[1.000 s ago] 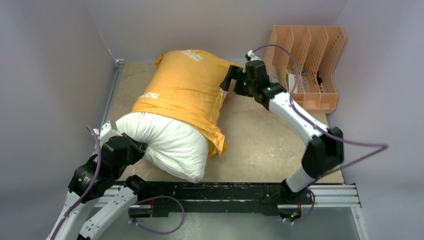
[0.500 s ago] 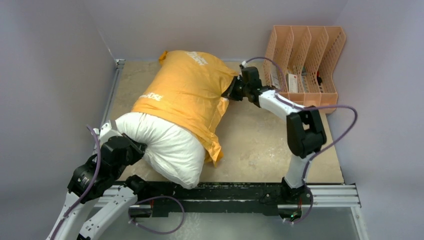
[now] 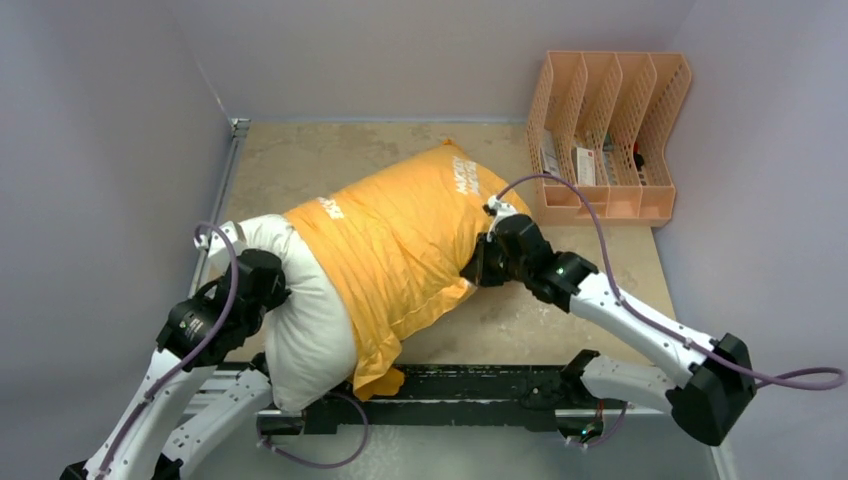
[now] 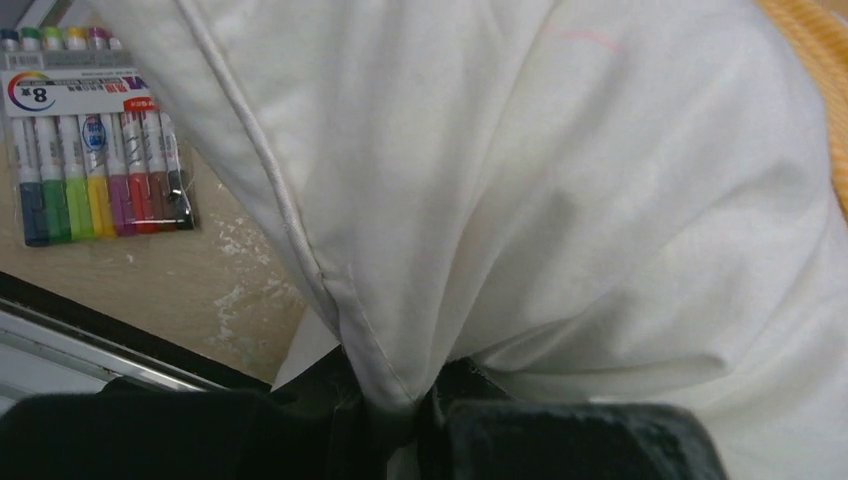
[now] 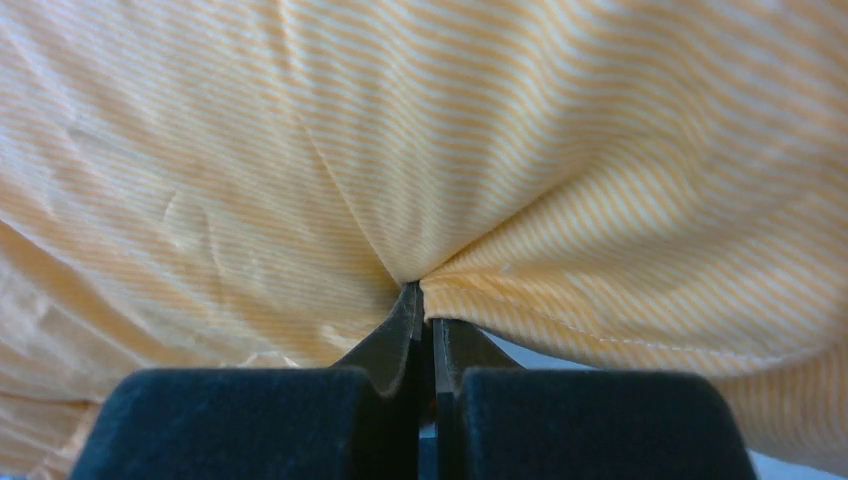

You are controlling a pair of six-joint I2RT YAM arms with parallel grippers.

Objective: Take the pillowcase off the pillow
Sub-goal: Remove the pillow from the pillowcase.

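The orange-yellow pillowcase [image 3: 400, 240] with small white lettering lies slantwise across the table and covers the far part of the white pillow [image 3: 305, 320]. The pillow's bare end sticks out at the near left. My left gripper [image 3: 265, 285] is shut on that bare end. In the left wrist view a fold of the pillow [image 4: 520, 200] is pinched at my left gripper [image 4: 400, 415], and a strip of pillowcase [image 4: 825, 70] shows at top right. My right gripper [image 3: 482, 262] is shut on the pillowcase's right side. The striped pillowcase [image 5: 400, 150] bunches into my right gripper [image 5: 424, 300].
A peach desk organiser [image 3: 610, 140] holding small items stands at the back right. A pack of coloured markers [image 4: 95, 150] lies on the table beside the pillow. The black rail [image 3: 480, 382] runs along the near edge. Grey walls [image 3: 110, 150] close the left and back.
My right gripper shut on the pillowcase and pulled it toward the near side. Pillow and case swung round and nearer. My left arm shifted slightly, still holding the pillow.
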